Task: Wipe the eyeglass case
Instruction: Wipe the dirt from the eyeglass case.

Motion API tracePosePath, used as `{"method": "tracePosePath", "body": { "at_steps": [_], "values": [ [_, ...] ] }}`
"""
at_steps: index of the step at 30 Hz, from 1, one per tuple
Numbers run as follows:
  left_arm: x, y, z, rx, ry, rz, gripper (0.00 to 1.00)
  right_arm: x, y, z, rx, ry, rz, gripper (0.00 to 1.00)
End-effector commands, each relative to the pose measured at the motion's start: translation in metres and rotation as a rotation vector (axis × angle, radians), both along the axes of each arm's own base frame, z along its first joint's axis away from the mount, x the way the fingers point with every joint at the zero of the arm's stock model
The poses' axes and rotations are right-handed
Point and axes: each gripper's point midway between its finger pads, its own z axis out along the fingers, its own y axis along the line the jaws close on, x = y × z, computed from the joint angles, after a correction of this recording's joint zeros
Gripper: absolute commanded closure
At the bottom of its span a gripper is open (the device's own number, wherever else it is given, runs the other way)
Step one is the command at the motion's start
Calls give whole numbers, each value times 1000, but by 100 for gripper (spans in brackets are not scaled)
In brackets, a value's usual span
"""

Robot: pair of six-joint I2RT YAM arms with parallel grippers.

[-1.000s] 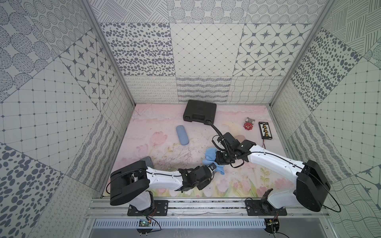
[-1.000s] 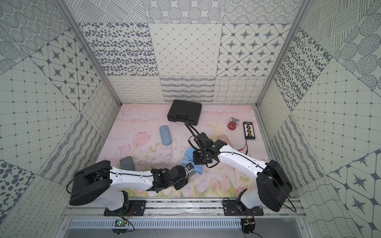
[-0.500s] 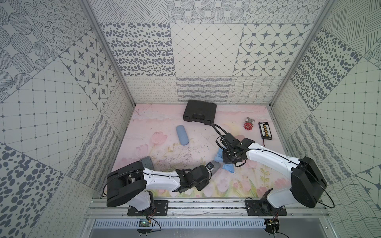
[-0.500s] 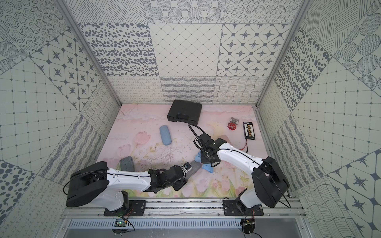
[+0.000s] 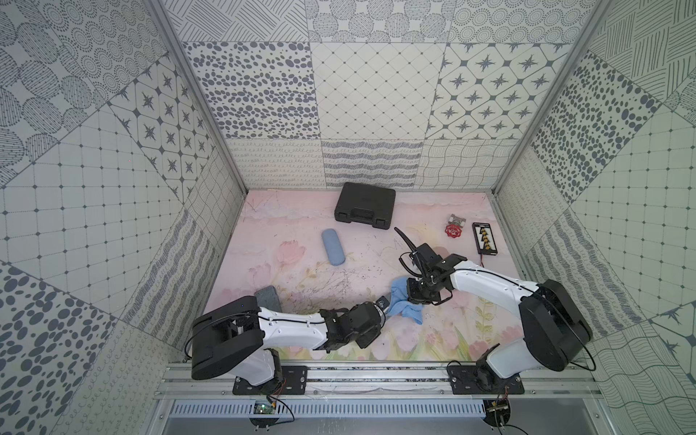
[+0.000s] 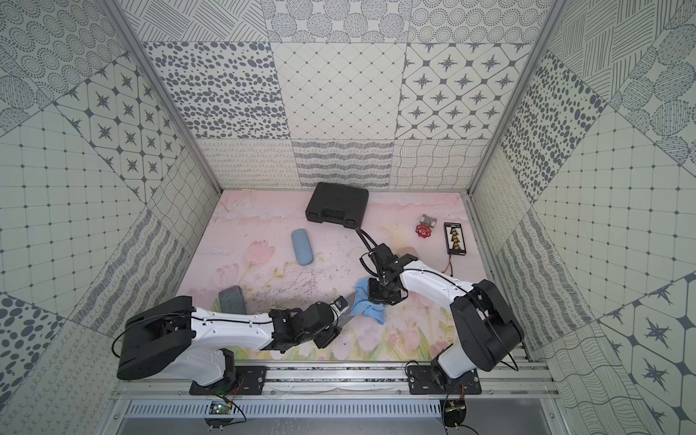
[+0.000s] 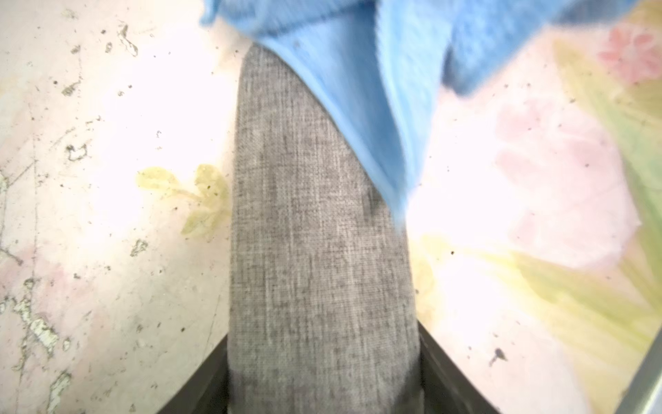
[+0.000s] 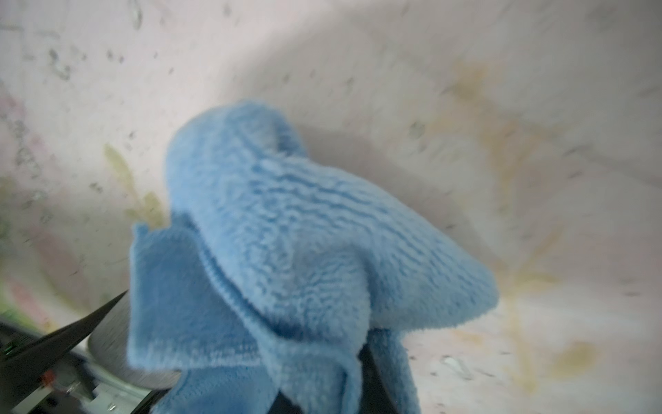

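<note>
Near the front middle of the pink flowered worktop [image 5: 301,233], the left tool [image 7: 322,390] gripped one end of a grey glasses case [image 7: 318,233] between its part-open jaws. The right tool [image 5: 412,293] was closed tight on a bunched blue cloth [image 5: 401,303], which draped over the far end of the case, touching it.
</note>
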Motion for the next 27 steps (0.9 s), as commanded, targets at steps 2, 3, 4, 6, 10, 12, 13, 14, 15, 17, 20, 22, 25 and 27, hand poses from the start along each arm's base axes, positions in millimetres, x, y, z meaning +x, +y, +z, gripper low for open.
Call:
{"method": "tracePosePath", "body": {
  "at_steps": [2, 3, 4, 6, 10, 12, 13, 14, 15, 17, 20, 22, 25, 27],
  "values": [
    [4, 4, 0, 133, -86, -85, 63, 42, 8, 36, -157, -177, 199, 100],
    [4, 4, 0, 142, -90, -91, 63, 43, 28, 37, -132, -183, 252, 100],
    [4, 4, 1, 151, -97, -101, 63, 41, 49, 36, -108, -177, 307, 100],
    [5, 2, 2, 158, -110, -113, 63, 33, 90, 30, -50, -145, 392, 100],
    [10, 1, 4, 178, -134, -115, 63, 16, 160, 18, 156, -54, 452, 100],
    [11, 2, 4, 187, -135, -107, 63, 2, 179, 16, 264, 8, 455, 100],
    [11, 4, 3, 189, -134, -96, 63, -5, 181, 14, 303, 39, 452, 100],
    [11, 5, 1, 190, -132, -90, 63, -12, 180, 11, 320, 61, 455, 100],
    [10, 7, 0, 189, -125, -78, 63, -18, 174, 6, 321, 81, 456, 100],
    [10, 10, -4, 187, -108, -48, 66, -28, 151, -9, 294, 130, 449, 100],
    [9, 17, -12, 197, -77, 6, 69, -42, 104, -32, 233, 227, 396, 100],
    [9, 20, -16, 212, -55, 42, 70, -44, 70, -41, 187, 250, 334, 100],
    [6, 21, -21, 219, -22, 67, 71, -40, 31, -48, 95, 233, 261, 100],
    [4, 18, -24, 213, -1, 68, 71, -36, 7, -53, -16, 224, 237, 100]
  ]
}}
